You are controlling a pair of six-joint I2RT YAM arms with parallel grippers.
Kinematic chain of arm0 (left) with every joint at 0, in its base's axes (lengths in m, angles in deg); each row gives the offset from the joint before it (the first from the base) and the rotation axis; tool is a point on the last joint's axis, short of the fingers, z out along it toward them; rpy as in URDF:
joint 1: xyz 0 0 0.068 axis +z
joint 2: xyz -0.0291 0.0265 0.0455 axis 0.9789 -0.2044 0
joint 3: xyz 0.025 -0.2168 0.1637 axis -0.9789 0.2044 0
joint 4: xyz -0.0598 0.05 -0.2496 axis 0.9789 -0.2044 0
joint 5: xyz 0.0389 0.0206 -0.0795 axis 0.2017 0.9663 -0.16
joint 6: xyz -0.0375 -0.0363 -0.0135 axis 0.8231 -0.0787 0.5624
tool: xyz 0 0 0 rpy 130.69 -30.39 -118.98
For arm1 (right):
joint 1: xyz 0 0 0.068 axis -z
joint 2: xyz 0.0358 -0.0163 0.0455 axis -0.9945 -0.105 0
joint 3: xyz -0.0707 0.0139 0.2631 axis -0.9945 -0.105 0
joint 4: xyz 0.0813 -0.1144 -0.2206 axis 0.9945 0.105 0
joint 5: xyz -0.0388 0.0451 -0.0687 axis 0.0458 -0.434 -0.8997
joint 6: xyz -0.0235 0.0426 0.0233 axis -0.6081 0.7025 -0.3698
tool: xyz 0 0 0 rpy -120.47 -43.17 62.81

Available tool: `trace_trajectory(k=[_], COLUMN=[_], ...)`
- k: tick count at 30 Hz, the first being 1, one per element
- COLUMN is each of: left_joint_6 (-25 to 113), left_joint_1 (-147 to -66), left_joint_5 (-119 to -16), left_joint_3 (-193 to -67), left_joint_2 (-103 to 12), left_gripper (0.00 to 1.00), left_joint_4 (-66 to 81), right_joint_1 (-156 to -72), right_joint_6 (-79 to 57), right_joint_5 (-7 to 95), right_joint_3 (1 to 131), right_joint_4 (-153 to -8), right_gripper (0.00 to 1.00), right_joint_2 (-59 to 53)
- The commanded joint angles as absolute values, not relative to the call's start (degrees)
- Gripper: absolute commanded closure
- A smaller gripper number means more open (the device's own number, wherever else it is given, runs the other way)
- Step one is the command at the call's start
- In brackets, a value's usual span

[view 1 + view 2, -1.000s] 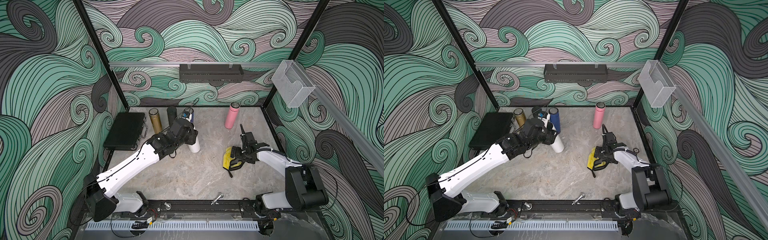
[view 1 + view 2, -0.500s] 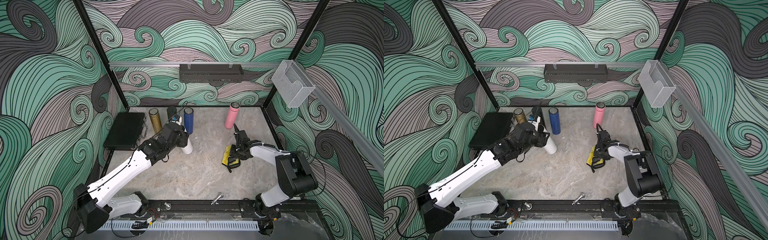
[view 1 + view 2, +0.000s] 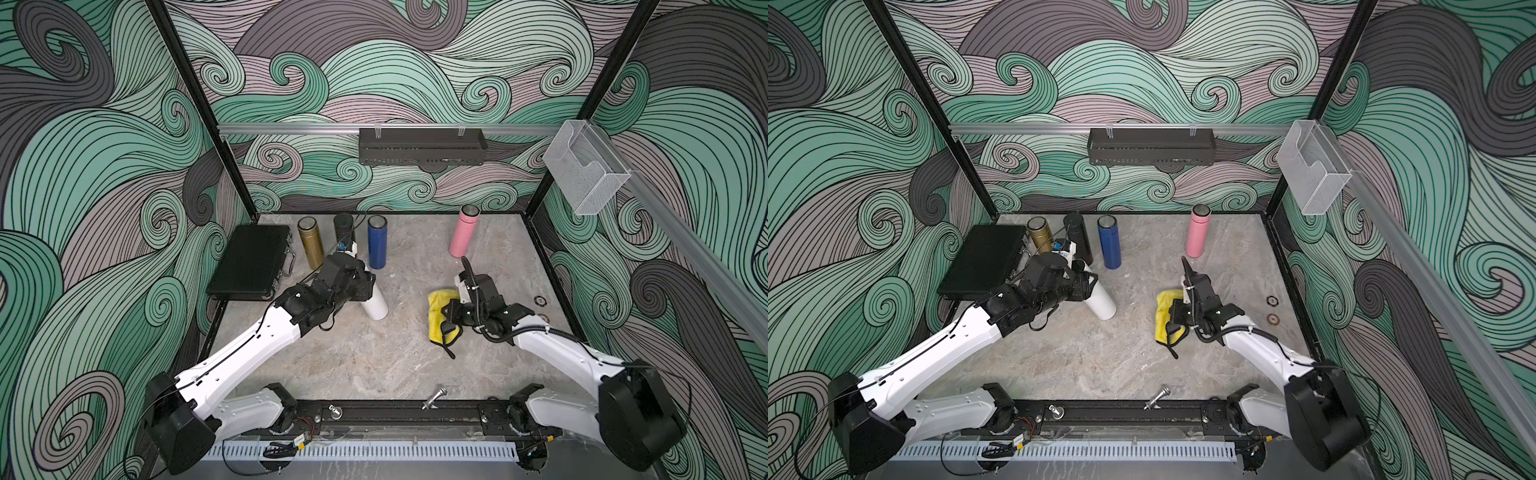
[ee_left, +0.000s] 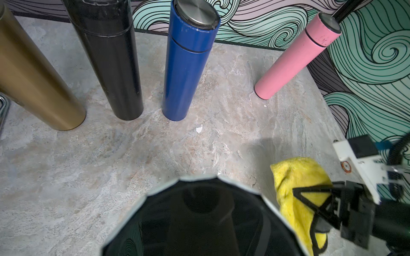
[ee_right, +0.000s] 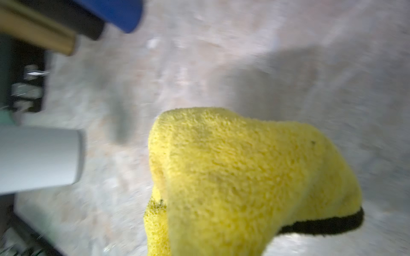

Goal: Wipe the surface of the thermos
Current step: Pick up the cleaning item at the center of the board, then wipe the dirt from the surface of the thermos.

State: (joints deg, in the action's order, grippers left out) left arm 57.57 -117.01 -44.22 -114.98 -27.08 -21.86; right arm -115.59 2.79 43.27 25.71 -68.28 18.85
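The left claw (image 3: 362,286) is squeezed shut on a tall, round white thermos (image 3: 376,305). It grips the thermos near the top. The rest of the thermos pokes out below the claw and leans toward the right claw (image 3: 448,316). Its side looks smooth and plain, and its bottom end is flat. The pictures do not show whether that bottom end touches the table.

The right claw is pinched shut on a fluffy yellow cloth (image 3: 436,309) with a black edge. The cloth bunches up in front of this claw, and part of it hangs down below. In the right wrist view it looks soft and fuzzy, like a towel (image 5: 244,177). The white thermos is off to the side of this claw, and a strip of bare table lies between the thermos and the cloth, so they do not touch.

The table (image 3: 353,357) is grey stone with pale, cloudy marks.

Just past the left claw, by the back wall, three more thermoses stand up straight in a row: a shiny gold one (image 3: 311,243), a black one (image 3: 344,228) and a blue one (image 3: 377,243) with a silver lid. A pink thermos (image 3: 464,232) stands past the right claw, well apart from it. A flat black case (image 3: 249,262) lies beside the left claw, on the side away from the cloth.
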Motion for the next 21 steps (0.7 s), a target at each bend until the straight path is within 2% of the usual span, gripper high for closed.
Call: trace_trajectory(k=[1, 6, 12, 16, 21], left_joint_6=[61.04, 64.03, 66.35, 66.39, 66.66], left_joint_1=[-116.35, -116.38, -116.53, -116.44, -116.44], left_joint_5=[-45.67, -49.03, -51.75, -50.81, -49.89], left_joint_3=[-116.69, -117.83, -118.16, -118.91, -119.30], left_joint_2=[-25.83, -27.23, -27.10, -25.57, -24.26], left_gripper=[1.00, 1.00, 1.00, 1.00, 1.00], left_joint_4=[-18.78, -17.54, -14.77, -14.77, -15.47], right_joint_1=[-123.09, -132.65, -134.93, -136.06, -138.35], right_joint_6=[4.16, 1.66, 1.09, 3.61, 5.87], right_joint_5=[45.77, 39.94, 36.46, 30.10, 25.02], right_joint_3=[29.34, 38.22, 40.69, 39.39, 32.87], right_joint_4=[-74.89, -76.01, -84.25, -79.73, -76.88], right_gripper=[1.00, 1.00, 1.00, 1.00, 1.00], right_joint_2=[21.21, 17.10, 7.83, 3.37, 6.99])
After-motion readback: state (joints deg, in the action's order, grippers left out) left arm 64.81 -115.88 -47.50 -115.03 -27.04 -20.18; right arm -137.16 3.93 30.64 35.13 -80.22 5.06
